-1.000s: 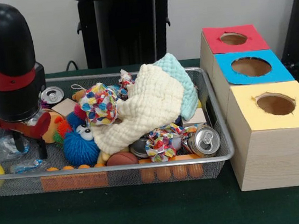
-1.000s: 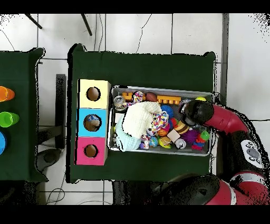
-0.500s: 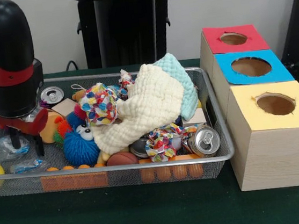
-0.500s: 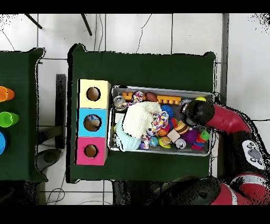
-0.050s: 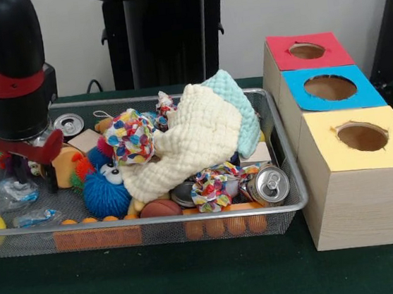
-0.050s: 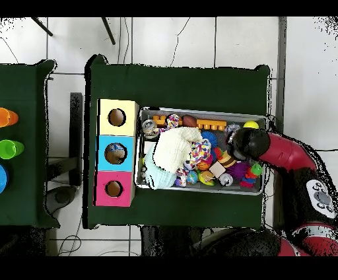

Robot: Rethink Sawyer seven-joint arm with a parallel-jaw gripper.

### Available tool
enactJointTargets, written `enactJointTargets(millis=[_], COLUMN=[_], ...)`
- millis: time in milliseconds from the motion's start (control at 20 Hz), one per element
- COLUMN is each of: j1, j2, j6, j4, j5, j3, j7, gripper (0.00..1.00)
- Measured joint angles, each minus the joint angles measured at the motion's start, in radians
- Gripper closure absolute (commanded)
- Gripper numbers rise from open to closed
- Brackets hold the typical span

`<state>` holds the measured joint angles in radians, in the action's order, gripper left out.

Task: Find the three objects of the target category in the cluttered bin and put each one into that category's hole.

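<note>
Crushed clear plastic bottle (image 5: pixel 10 194) lying at the left end of the wire bin (image 5: pixel 190 218) in the front view, just below the gripper (image 5: pixel 30 173). Probably light, crackly and slippery; best pinched across a crumpled fold. Gripper raised since a second ago and shifted back toward the orange toy (image 5: pixel 64 167); its fingers are parted, nothing evidently held. Three coloured boxes (image 5: pixel 332 89) beside the bin on the green tabletop (image 5: pixel 162 285).

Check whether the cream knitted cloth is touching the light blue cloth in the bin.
Touching. In the front view the cream cloth lies draped against the light blue cloth with no gap along their shared edge.
</note>
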<state>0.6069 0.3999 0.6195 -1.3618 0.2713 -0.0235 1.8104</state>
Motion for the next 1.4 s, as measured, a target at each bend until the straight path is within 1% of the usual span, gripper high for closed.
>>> enactJointTargets(millis=[350,500,550,600,1000,1400], j1=[0.037,0.055,0.059,0.077,0.139,0.16], j2=[0.037,0.038,0.038,0.032,0.001,-0.023], j6=[-0.051,-0.083,-0.088,-0.112,-0.165,-0.178], j4=[-0.078,-0.095,-0.096,-0.1,-0.1,-0.103], j5=[0.002,0.014,0.017,0.032,0.085,0.109], j3=[-0.001,-0.003,-0.003,-0.004,-0.008,-0.017], j7=[0.0,0.0,0.0,0.0,0.0,0.0], gripper=[0.0,0.0,0.0,0.0,0.0,0.0])
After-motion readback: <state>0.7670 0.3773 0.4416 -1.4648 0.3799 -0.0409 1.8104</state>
